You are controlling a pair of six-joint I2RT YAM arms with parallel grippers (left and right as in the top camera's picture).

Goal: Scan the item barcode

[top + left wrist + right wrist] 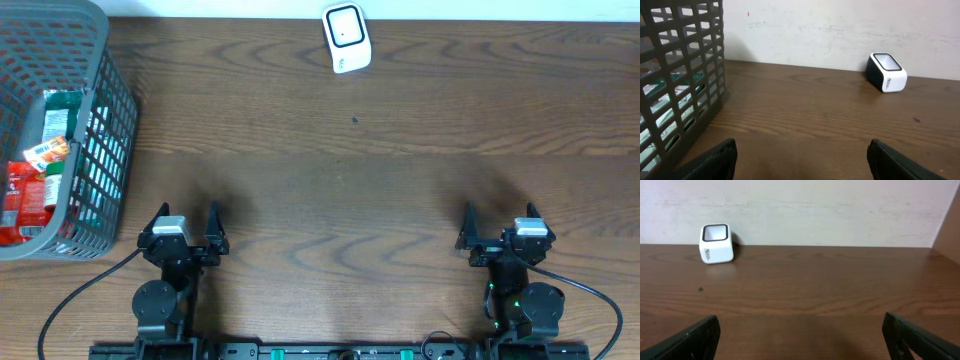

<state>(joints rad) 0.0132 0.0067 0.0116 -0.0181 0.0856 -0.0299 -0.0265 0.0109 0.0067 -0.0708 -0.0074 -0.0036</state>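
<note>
Left claw [187, 216] and right claw [500, 216]: both wide, empty. Colourful packaged items [47, 152] lie in the grey plastic mesh basket [112, 130], far left. White cube-shaped scanner [346, 38] stands at the far edge of the brown wooden table [330, 180].

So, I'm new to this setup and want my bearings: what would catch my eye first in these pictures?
The grey mesh basket at the table's left edge, holding red, green and white packets, stands out most. Next comes the small white scanner, alone at the far edge near the middle. The left gripper and right gripper sit open and empty at the near edge.
</note>
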